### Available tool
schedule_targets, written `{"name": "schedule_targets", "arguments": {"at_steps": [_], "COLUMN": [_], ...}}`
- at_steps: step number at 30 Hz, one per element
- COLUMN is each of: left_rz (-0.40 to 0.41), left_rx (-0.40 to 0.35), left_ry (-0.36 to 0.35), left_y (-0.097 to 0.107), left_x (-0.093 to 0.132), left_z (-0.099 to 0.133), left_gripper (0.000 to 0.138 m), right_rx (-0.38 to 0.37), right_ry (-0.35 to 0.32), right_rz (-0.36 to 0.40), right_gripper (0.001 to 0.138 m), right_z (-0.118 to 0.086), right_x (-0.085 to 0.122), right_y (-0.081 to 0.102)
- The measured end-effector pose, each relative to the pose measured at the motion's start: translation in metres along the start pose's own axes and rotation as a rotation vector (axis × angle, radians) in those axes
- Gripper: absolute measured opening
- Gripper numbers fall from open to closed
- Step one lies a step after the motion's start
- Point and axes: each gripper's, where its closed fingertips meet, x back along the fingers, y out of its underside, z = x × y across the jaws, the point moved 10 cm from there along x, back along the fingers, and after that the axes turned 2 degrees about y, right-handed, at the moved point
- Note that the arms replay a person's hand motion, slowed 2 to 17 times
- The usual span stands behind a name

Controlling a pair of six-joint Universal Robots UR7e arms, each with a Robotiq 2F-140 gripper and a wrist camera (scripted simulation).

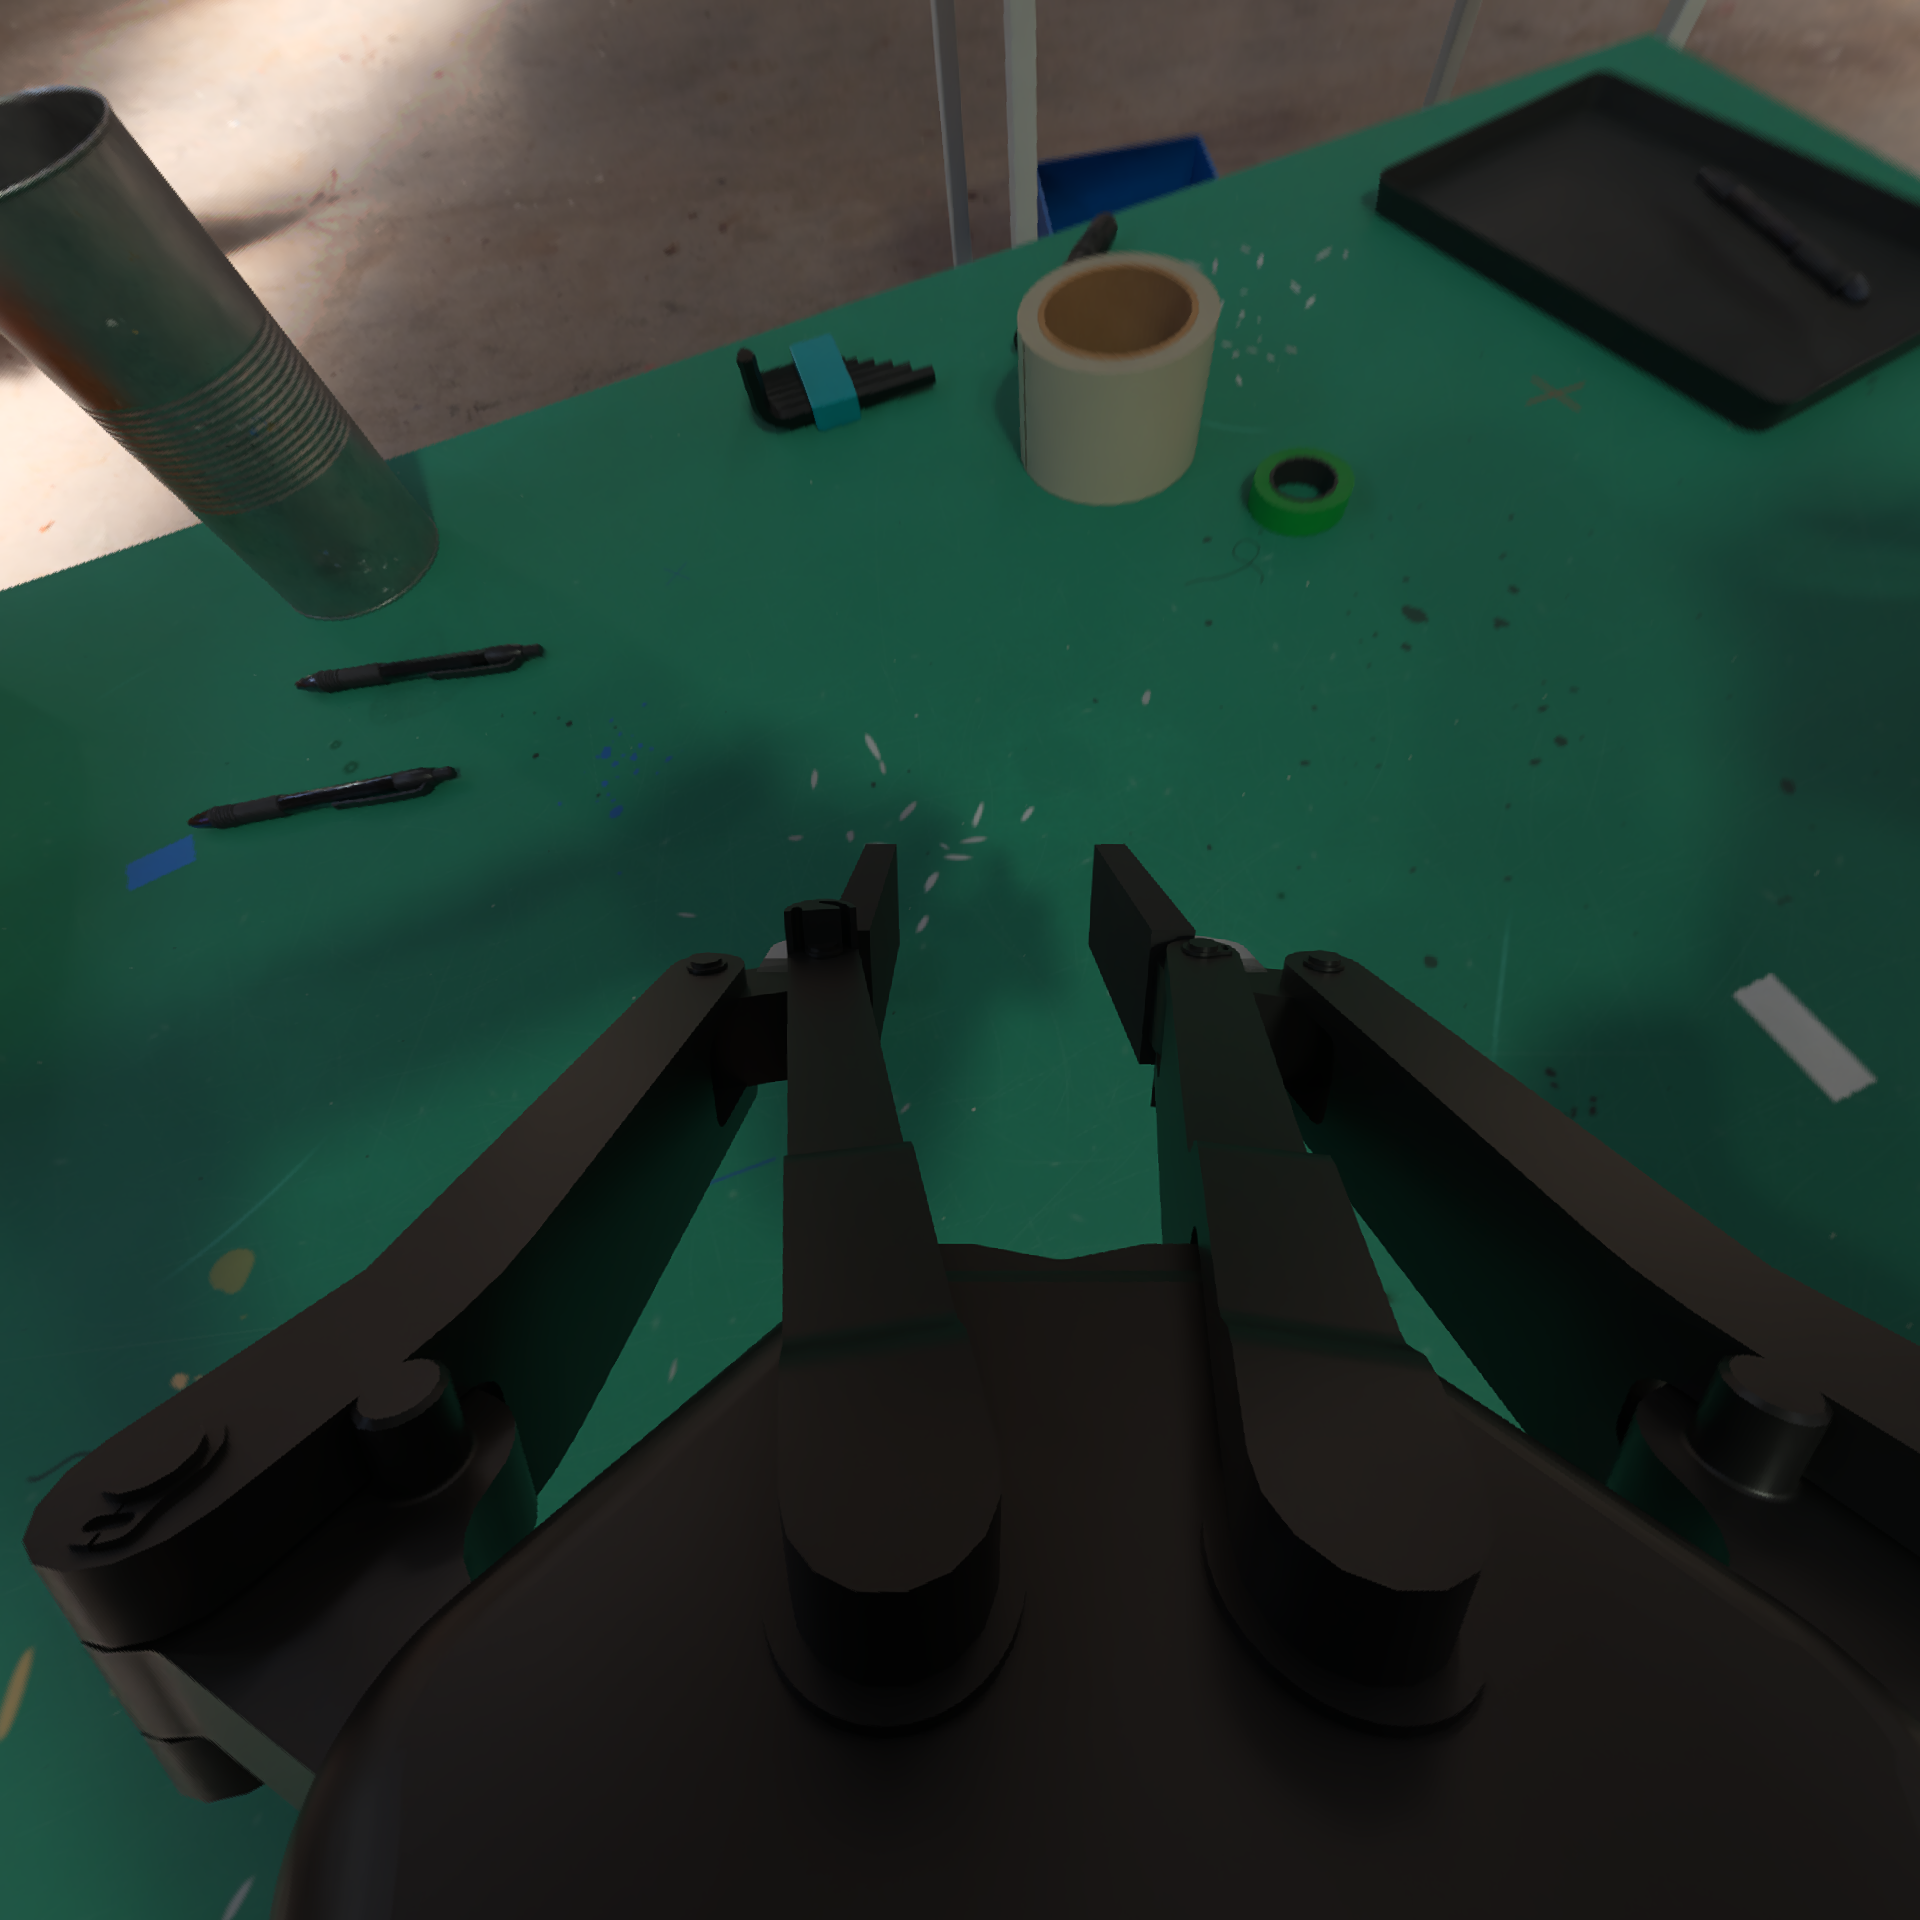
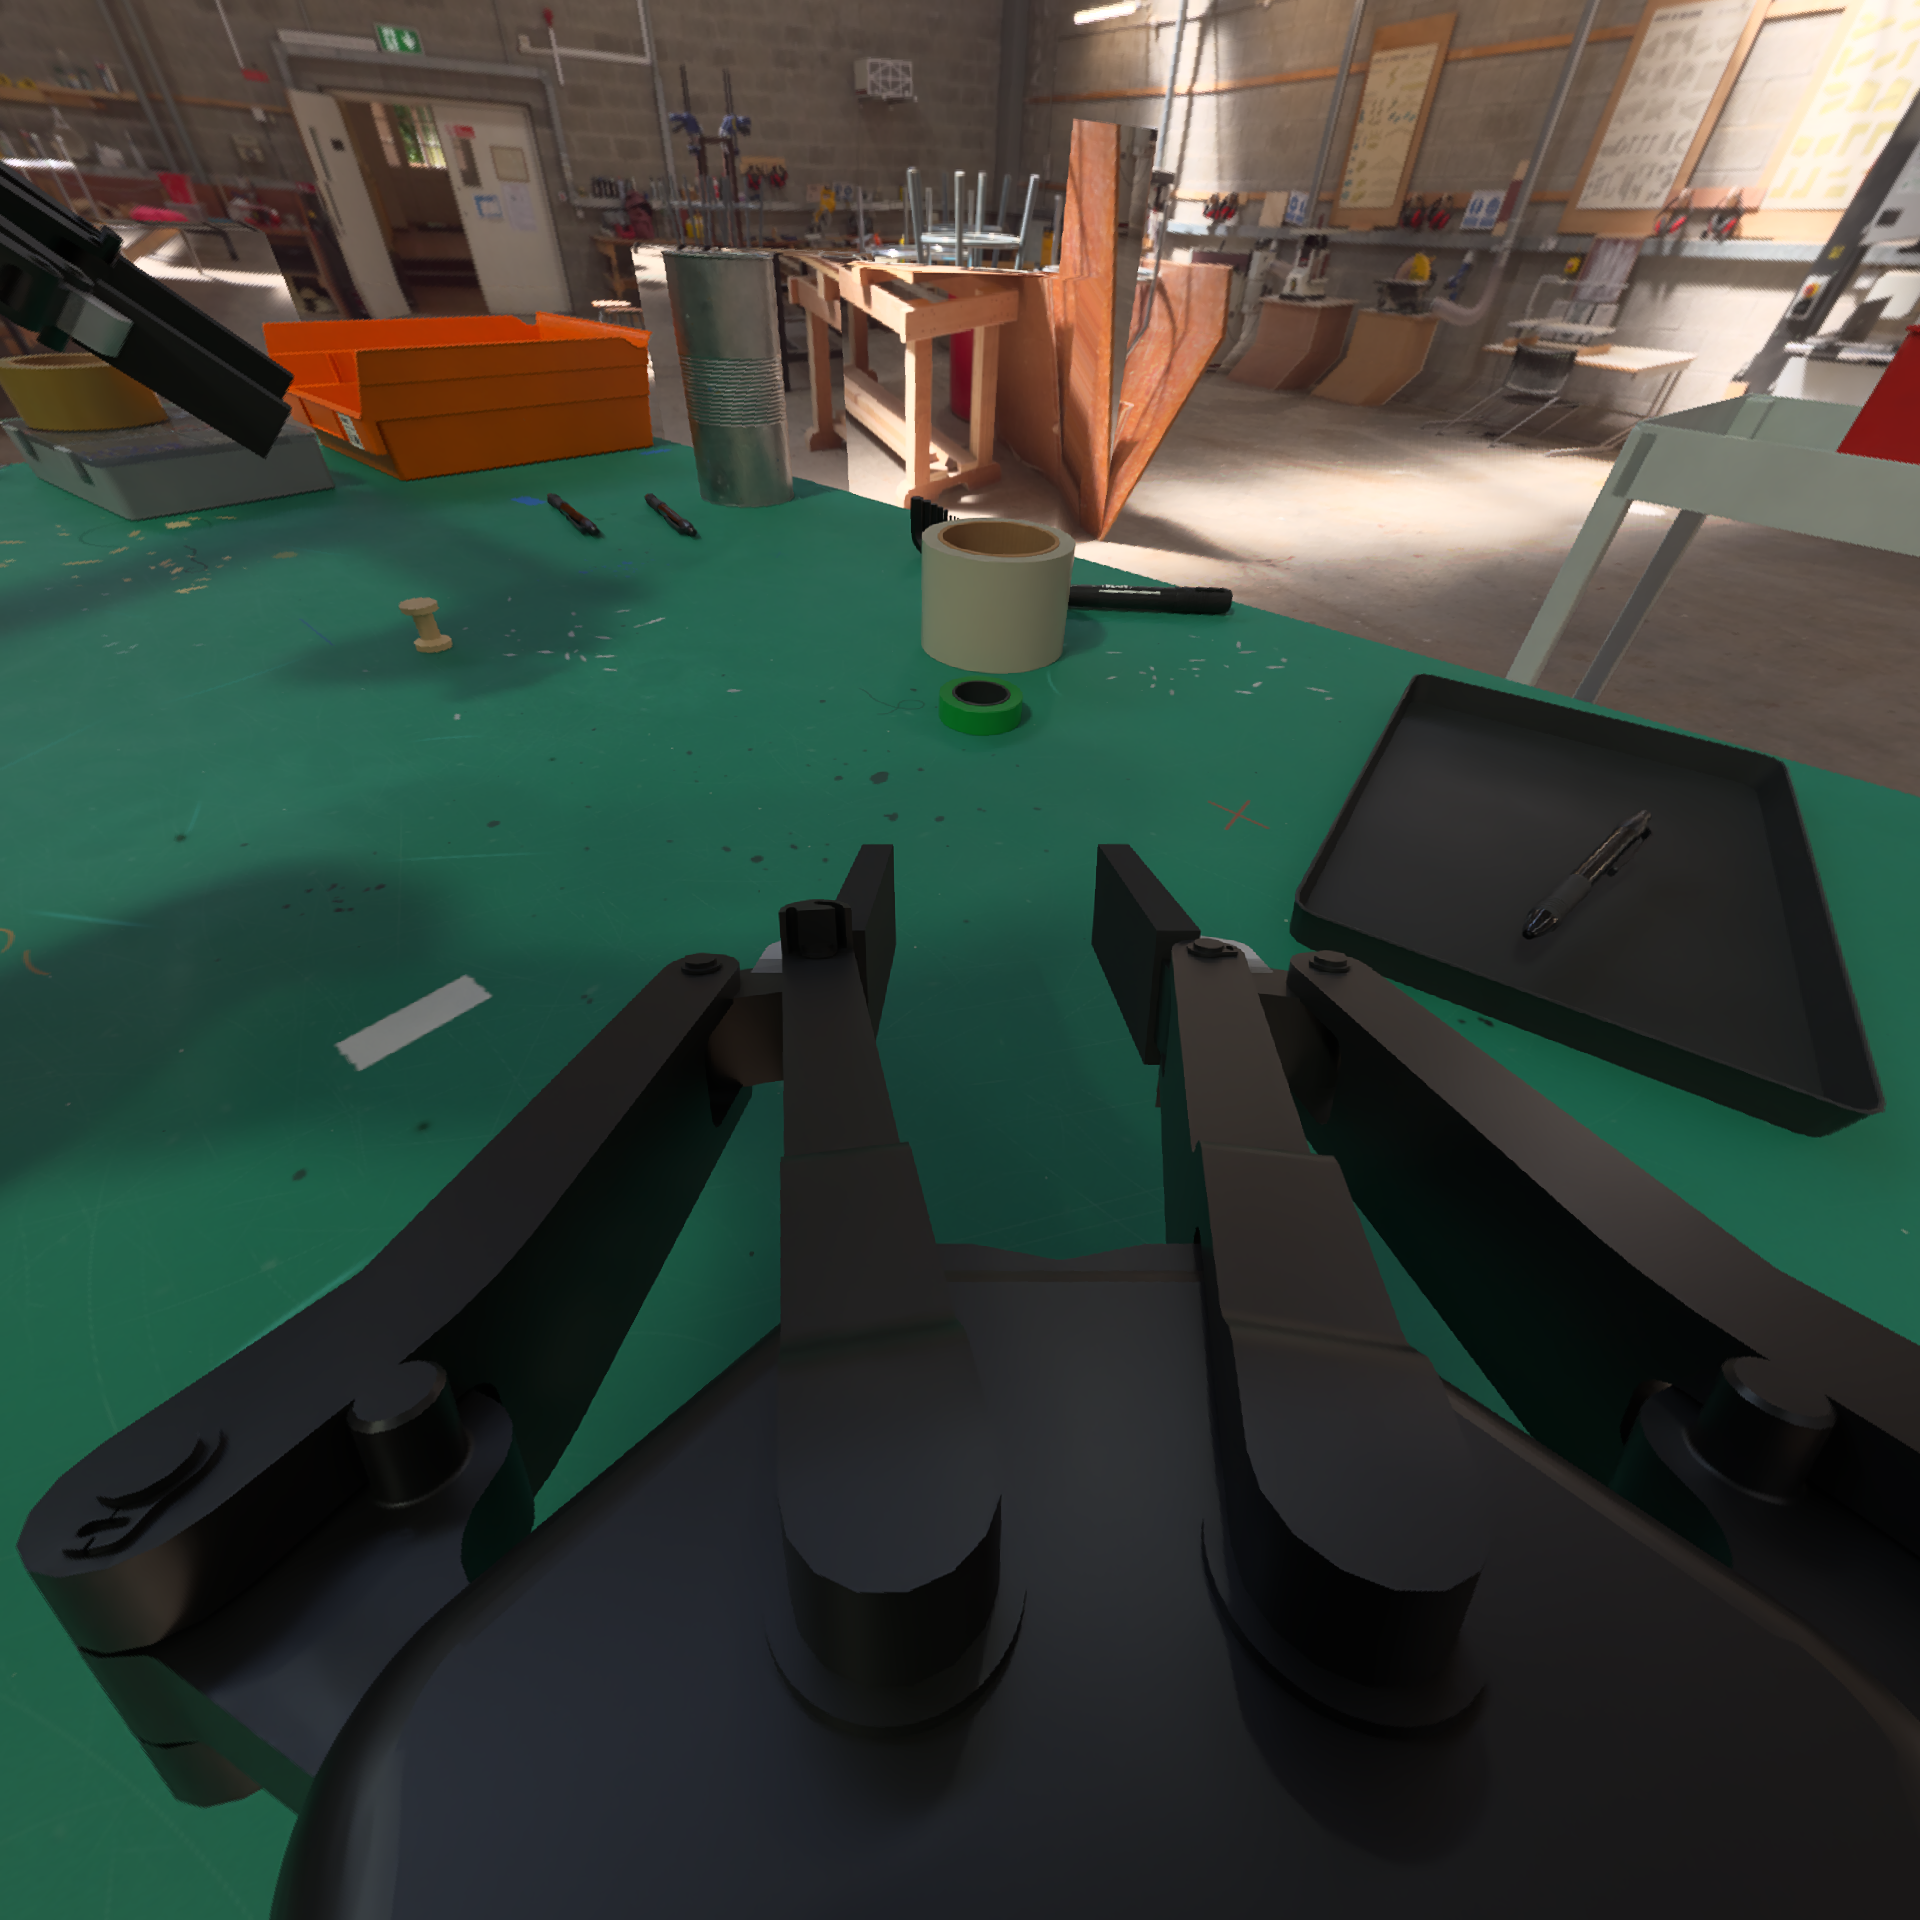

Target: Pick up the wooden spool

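Note:
The small pale wooden spool lies on the green table at the far left of the right wrist view, alone on open mat. It does not show in the left wrist view. My right gripper is open and empty, low over the table, well short and to the right of the spool. My left gripper is open and empty above bare mat. The left gripper's fingers also show at the upper left of the right wrist view, raised above and left of the spool.
A wide cream tape roll, a green tape roll, a black marker, a metal can, two pens, orange bins, a black tray holding a pen, hex keys.

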Motion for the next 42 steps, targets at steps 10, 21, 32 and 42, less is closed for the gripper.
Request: {"name": "schedule_targets", "arguments": {"at_steps": [10,21,32,42], "left_rz": [-0.149,-0.262,-0.382,-0.516], "left_rx": [-0.103,-0.144,-0.191,-0.26], "left_ry": [0.0,0.038,0.019,0.052], "left_y": [0.005,0.008,0.005,-0.002], "left_x": [-0.009,-0.024,-0.049,-0.076], "left_z": [-0.01,-0.024,-0.048,-0.064], "left_gripper": [0.05,0.049,0.049,0.049], "right_rx": [0.006,0.003,-0.008,-0.005], "right_ry": [-0.012,-0.026,-0.037,-0.038], "right_rz": [0.0,0.005,0.008,0.005], "right_gripper": [0.051,0.051,0.051,0.051], "right_z": [0.0,0.0,0.0,-0.002], "right_x": [0.002,0.004,0.004,0.004], "right_y": [0.002,0.003,0.005,0.006]}}
